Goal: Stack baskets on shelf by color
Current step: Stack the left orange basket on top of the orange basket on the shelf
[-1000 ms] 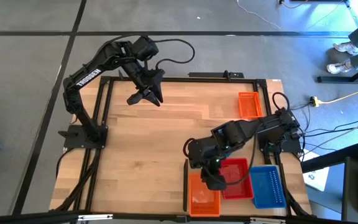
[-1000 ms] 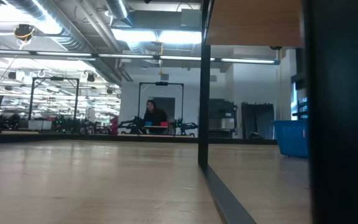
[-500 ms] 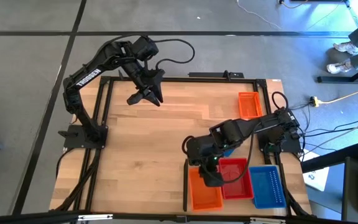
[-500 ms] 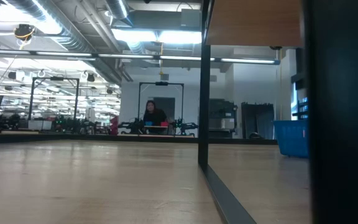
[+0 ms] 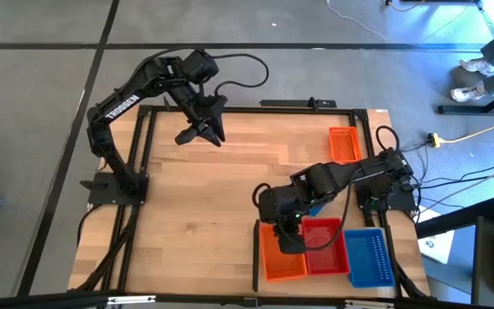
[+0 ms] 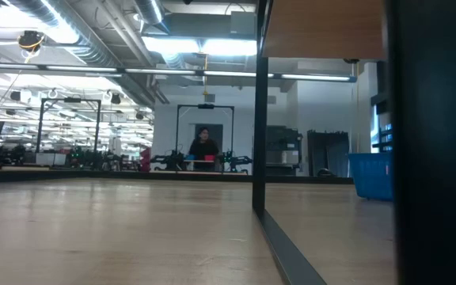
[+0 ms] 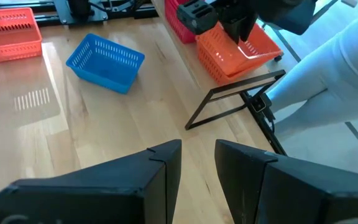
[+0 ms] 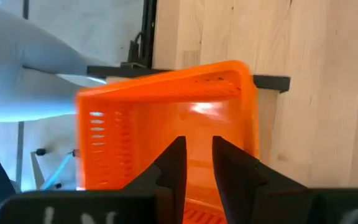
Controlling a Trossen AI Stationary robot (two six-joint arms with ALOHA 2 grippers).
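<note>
So the table (image 5: 213, 197) is a pale plank board with black rails, sitting on grey floor. Near edge: an orange basket (image 5: 282, 257), a red basket (image 5: 326, 247) and a blue basket (image 5: 369, 256) in a row, plus another orange one (image 5: 344, 144) far right. The right gripper (image 5: 291, 243) sits over the near orange basket's rim, jaws a narrow gap apart; can't tell if it's pinching the wall. The left gripper (image 5: 202, 134) hangs at the far edge, jaws slightly parted, holding nothing.

The left wrist view catches a loose blue basket (image 7: 105, 61) that the overhead mostly hides under the right arm. The low view shows a person (image 6: 204, 147) far back in the room.
</note>
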